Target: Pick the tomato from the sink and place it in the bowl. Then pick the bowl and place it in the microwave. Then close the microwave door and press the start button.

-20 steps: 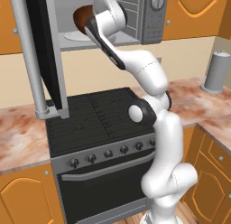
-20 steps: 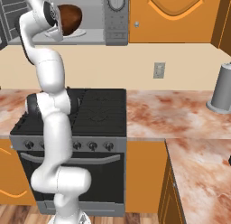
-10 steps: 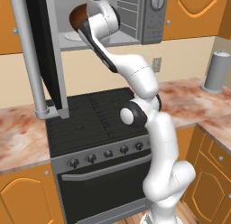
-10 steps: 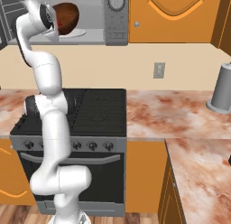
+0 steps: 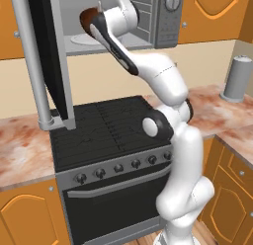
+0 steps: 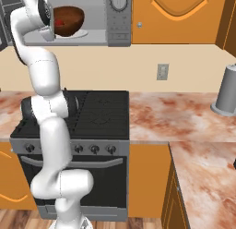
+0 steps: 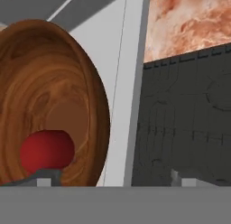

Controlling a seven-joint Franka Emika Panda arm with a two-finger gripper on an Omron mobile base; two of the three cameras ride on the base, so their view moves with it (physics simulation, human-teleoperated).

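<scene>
The dark brown wooden bowl [image 6: 69,21] sits on the white turntable plate [image 6: 80,34] inside the grey microwave [image 6: 119,20], with the red tomato [image 7: 47,151] lying in it. In the hand view, my gripper [image 7: 113,178] is open. Its fingertips [image 7: 43,177] stand wide apart on either side of the bowl's [image 7: 54,96] rim without pinching it. From the left base view the hand covers most of the bowl [image 5: 88,17]. The microwave door [image 5: 47,56] stands swung open to the left, its bar handle [image 5: 29,61] facing me. The sink is out of view.
A black stove [image 5: 108,125] with a row of knobs lies below the microwave. A grey canister [image 6: 228,89] stands on the marbled counter [image 6: 184,112] at the right. Orange cabinets flank the microwave above. The open door juts out over the stove's left side.
The jaws have spread wide and let go of the bowl's rim. The bowl stays in the microwave, and the arm has shifted only slightly.
</scene>
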